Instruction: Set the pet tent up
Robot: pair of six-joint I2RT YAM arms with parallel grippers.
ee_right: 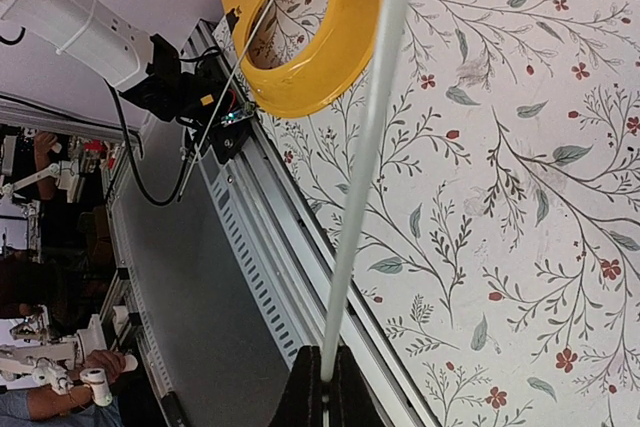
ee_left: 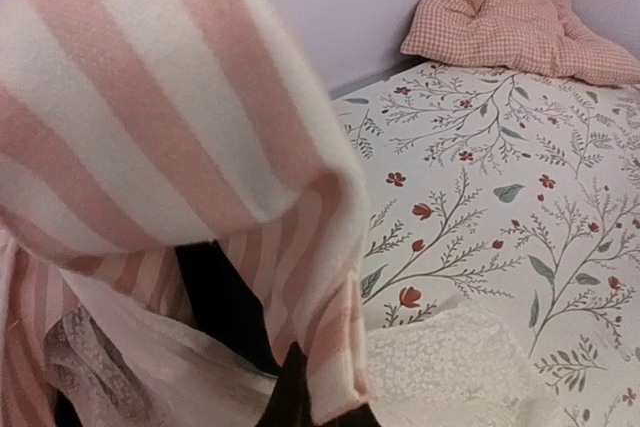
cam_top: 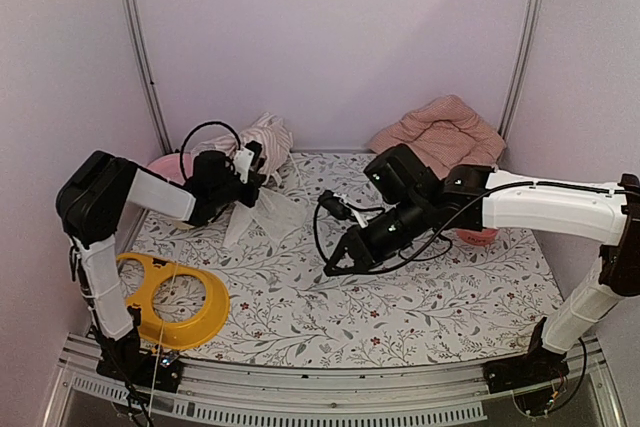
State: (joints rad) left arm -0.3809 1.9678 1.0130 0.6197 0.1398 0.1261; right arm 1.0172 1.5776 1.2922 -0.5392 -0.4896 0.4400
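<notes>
**Tent crumpled, pole pinched**

We see the pink-and-white striped fabric pet tent (cam_top: 268,137) crumpled in a heap beyond the yellow plastic ring (ee_right: 345,57). The left gripper (cam_top: 245,169) is buried in its folds, and its jaws are closed on the fabric. Right of the ring, the right gripper (ee_right: 322,387) is clamped on a thin white pole (ee_right: 365,147).
</notes>
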